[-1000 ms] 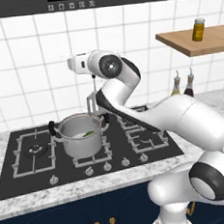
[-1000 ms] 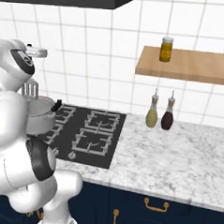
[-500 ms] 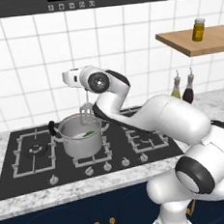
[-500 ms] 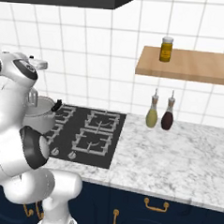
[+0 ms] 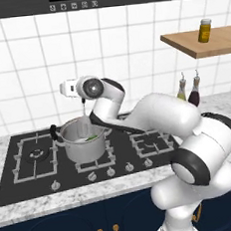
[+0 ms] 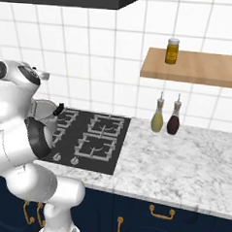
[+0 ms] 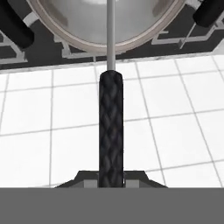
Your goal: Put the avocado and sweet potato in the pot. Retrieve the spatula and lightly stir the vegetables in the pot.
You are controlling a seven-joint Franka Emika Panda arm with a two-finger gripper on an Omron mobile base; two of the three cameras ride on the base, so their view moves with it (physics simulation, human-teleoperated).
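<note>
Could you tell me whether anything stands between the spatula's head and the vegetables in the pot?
Nothing visible does. The gripper holds the spatula by its black handle, with the shaft running straight down into the open pot. Something green lies inside; the spatula's head cannot be made out.

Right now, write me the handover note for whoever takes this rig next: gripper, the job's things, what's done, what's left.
Gripper: shut on the spatula, gripping its black handle, with the shaft reaching down into the pot.
Pot: on the hob's middle burner, upright.
Avocado: a green piece shows inside the pot. Sweet potato: I cannot make it out inside the pot from these views.
Done: spatula retrieved and brought over the pot.
Left: confirm the sweet potato is in, then stir the vegetables lightly.
</note>
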